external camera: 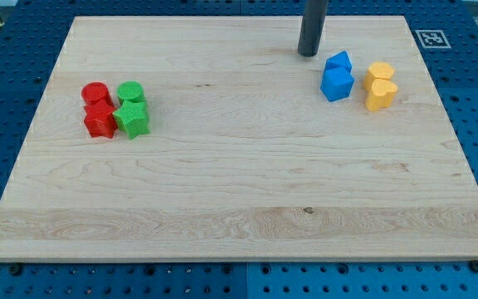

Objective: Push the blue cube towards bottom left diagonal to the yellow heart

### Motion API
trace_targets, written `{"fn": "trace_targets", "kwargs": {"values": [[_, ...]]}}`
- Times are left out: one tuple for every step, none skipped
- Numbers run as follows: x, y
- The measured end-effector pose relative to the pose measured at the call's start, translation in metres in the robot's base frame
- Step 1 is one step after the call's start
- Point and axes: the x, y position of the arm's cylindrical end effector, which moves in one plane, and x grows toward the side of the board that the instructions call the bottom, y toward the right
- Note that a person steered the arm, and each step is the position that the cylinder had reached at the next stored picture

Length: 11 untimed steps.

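Note:
The blue cube (337, 84) sits at the view's upper right of the wooden board, touching a second blue block (338, 62) just above it. The yellow heart (380, 95) lies to the right of the blue cube, apart from it, with a yellow hexagonal block (381, 72) touching it from above. My tip (308, 54) rests on the board up and to the left of the blue blocks, a short gap from the upper blue block.
A red cylinder (95, 93), a red star (100, 120), a green cylinder (130, 92) and a green star (132, 119) are clustered at the view's left. The wooden board (239, 216) lies on a blue perforated table; a fiducial marker (431, 37) sits at its top right corner.

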Motion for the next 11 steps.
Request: {"fn": "trace_targets", "kwargs": {"values": [[0.012, 0.000], [0.017, 0.000], [0.030, 0.000], [0.036, 0.001], [0.017, 0.001], [-0.001, 0.009], [-0.002, 0.021], [0.005, 0.023], [0.012, 0.025], [0.017, 0.026], [0.029, 0.028]]}}
